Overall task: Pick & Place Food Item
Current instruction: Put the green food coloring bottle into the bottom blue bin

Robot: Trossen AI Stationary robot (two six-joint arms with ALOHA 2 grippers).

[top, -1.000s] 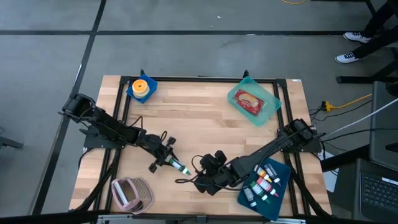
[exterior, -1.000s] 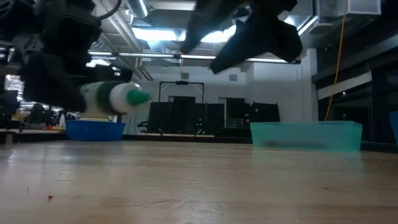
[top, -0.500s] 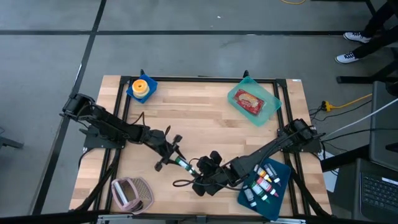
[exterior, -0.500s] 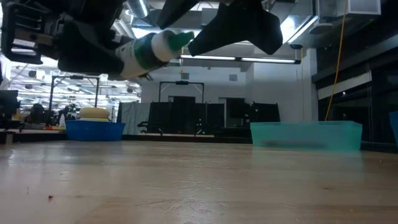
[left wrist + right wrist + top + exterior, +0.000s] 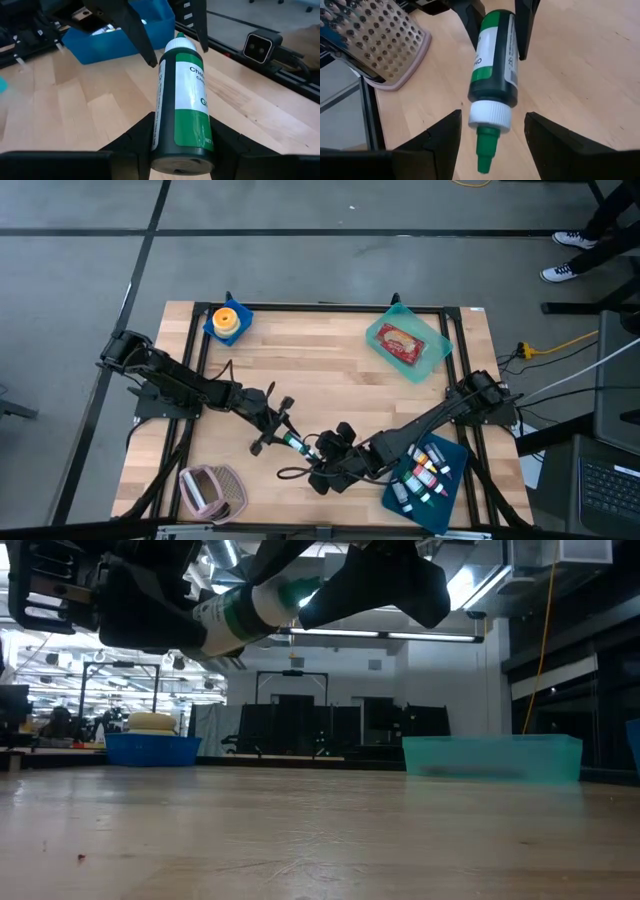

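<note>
A dark green bottle (image 5: 296,446) with a white cap and a green nozzle hangs above the table's near middle. My left gripper (image 5: 274,431) is shut on it. The nozzle (image 5: 486,146) points at my right gripper (image 5: 322,450). That gripper is open, with one finger on either side of the cap (image 5: 490,114) and a gap on both sides. In the low view the bottle (image 5: 245,610) slants nozzle-up, well above the wood. My left gripper pinches the bottle's lower body near its base (image 5: 165,150) between its two fingers. The fingers come from the table's left and lie along the bottle. The bottle is lifted clear of the table, its nozzle end sticking out past the fingertips.
A blue bowl (image 5: 227,321) with a yellow-orange item stands at the far left. At the far right is a teal tray (image 5: 436,352) with a red pack. A blue tray (image 5: 452,488) of several small bottles sits at the near right. A pink-framed grater (image 5: 210,490) lies near left.
My left gripper has carried the bottle up and toward the table's right. The nozzle has tipped upward and come between my right gripper's open fingers. My right gripper has moved slightly up and toward the table's left.
</note>
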